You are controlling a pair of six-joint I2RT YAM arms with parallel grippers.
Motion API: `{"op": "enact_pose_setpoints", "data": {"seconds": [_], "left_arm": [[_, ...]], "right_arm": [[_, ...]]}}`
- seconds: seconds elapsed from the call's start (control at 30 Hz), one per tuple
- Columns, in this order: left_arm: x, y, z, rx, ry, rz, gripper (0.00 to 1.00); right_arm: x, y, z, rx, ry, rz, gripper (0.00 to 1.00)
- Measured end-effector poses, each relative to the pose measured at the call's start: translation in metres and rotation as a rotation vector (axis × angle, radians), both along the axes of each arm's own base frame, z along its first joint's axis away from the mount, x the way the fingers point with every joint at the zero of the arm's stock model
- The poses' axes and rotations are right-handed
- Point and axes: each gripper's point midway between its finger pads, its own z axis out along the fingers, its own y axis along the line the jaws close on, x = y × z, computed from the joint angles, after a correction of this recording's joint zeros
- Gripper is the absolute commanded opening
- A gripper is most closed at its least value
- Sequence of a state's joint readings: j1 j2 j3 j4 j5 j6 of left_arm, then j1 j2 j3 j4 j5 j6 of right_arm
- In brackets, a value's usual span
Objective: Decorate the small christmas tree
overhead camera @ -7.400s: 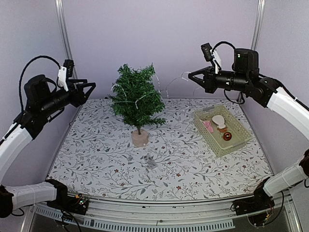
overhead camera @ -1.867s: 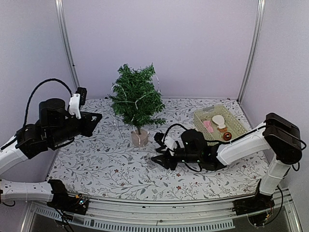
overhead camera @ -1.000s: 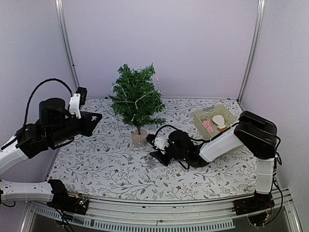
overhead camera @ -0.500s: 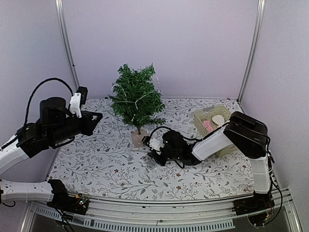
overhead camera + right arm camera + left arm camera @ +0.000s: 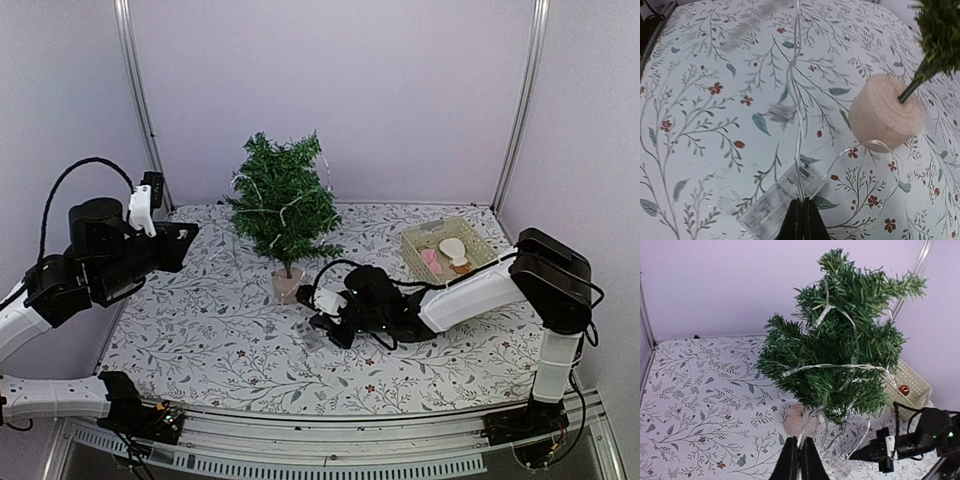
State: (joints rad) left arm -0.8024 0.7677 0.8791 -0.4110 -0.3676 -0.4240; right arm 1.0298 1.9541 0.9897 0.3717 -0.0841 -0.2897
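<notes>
Lilac walls enclose a floral-print table point(image 5: 200, 340). At upper centre stands the small christmas tree point(image 5: 283, 205), upright on its beige base point(image 5: 885, 110), with a light string point(image 5: 840, 367) looped through the branches. A basket point(image 5: 436, 224) of ornaments sits at right, handy for later picks. The left gripper point(image 5: 188, 236) hovers at left, fingers shut on the light string, holding it. Low at centre, the right gripper point(image 5: 322, 322) is closed, apparently pinching the thin wire point(image 5: 798, 125) just above the clear battery box point(image 5: 775, 202), probably to tidy the slack.
</notes>
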Motion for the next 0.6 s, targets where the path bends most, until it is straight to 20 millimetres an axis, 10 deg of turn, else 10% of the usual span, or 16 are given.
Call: {"op": "enact_pose_setpoints", "data": {"seconds": [0.33, 0.6], "left_arm": [[0.006, 0.035, 0.011, -0.031, 0.014, 0.208, 0.0], [0.018, 0.066, 0.015, -0.002, 0.057, 0.45, 0.0]], "right_arm": [[-0.08, 0.024, 0.134, 0.181, -0.067, 0.197, 0.0], [-0.084, 0.008, 0.233, 0.275, -0.19, 0.201, 0.0]]}}
